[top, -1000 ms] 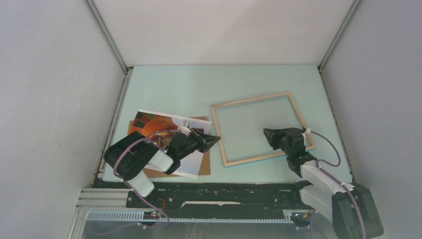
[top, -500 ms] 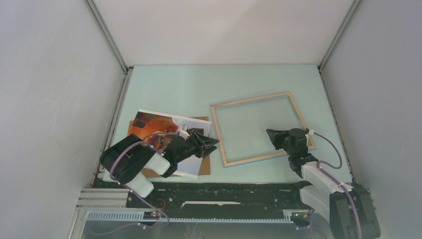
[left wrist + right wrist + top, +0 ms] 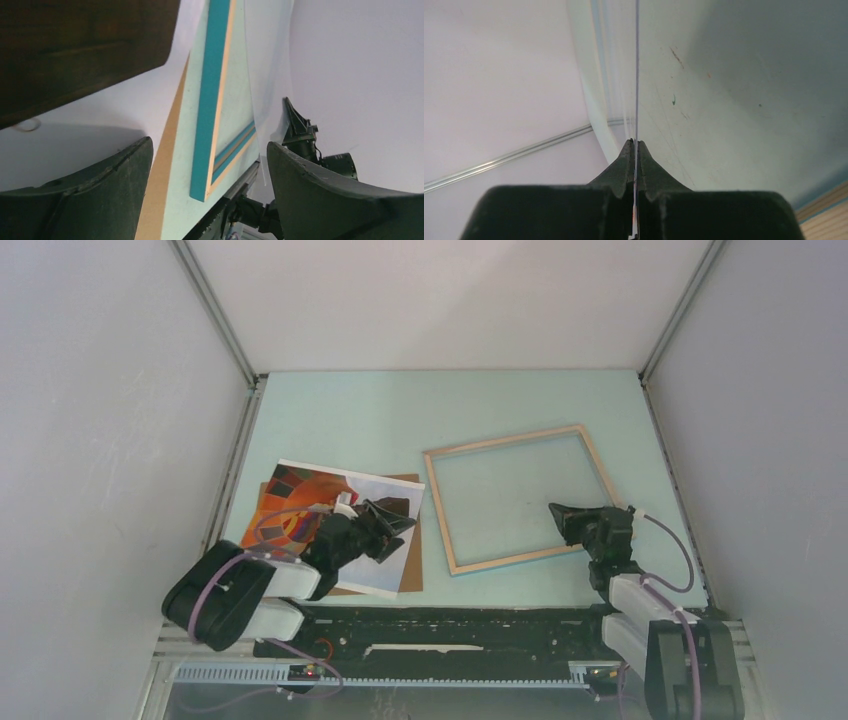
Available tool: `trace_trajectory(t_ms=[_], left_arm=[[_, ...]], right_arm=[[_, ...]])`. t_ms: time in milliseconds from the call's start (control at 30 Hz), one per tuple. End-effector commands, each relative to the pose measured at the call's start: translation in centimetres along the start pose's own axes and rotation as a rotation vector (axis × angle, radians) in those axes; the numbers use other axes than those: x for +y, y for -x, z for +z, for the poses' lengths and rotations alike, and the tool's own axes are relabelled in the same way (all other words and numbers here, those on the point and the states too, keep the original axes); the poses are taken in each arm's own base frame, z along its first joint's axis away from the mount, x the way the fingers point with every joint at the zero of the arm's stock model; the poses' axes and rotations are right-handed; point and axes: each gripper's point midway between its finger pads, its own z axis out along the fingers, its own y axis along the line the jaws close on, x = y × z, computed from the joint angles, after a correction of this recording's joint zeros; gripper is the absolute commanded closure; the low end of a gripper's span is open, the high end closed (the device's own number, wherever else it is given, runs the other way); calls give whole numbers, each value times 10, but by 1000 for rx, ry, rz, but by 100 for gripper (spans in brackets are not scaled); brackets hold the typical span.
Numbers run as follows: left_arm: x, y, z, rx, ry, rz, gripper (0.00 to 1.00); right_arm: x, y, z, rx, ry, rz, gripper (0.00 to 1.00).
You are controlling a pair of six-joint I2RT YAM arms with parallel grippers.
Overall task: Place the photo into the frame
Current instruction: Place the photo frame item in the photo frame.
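Observation:
The photo [image 3: 300,502], white-bordered with an orange-red pattern, lies at the near left on a brown backing board [image 3: 410,572]. My left gripper [image 3: 396,524] hovers open over the photo's right edge, with nothing between its fingers. In the left wrist view [image 3: 209,146] the photo's white border [image 3: 100,112] lies under the left finger. The frame [image 3: 438,512] lies flat, wood side up, with its blue edge [image 3: 207,100] showing. My right gripper [image 3: 557,511] is over the frame's near right corner. It is shut [image 3: 636,143] on a thin clear sheet [image 3: 636,75] seen edge-on.
White walls close in the pale green table [image 3: 400,415] on three sides. A black rail [image 3: 450,625] runs along the near edge between the arm bases. The left arm's body covers the near left corner of the photo and board.
My left gripper has opened and drawn back toward the near left, uncovering more of the photo. My right gripper has closed on the thin sheet and shifted slightly right.

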Motion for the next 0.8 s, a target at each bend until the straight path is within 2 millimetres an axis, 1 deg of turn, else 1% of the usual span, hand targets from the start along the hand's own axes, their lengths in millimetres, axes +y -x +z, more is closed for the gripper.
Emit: trace_trajectory(t_ms=[0, 67, 133, 300, 500, 767], left_arm=[[12, 4, -14, 3, 56, 134, 12], [12, 8, -19, -16, 84, 188, 10], [6, 14, -24, -38, 102, 245, 8], [-13, 26, -35, -81, 109, 337, 2], [-17, 23, -33, -63, 102, 324, 0], [-20, 22, -33, -56, 93, 334, 0]], right_arm=[[-1, 6, -4, -21, 24, -27, 100], [-4, 6, -5, -25, 19, -28, 100], [-8, 7, -7, -31, 16, -30, 100], [-16, 10, -11, -56, 1, -20, 100], [-20, 14, -14, -85, -4, -11, 100], [-24, 18, -11, -104, -9, 3, 100]])
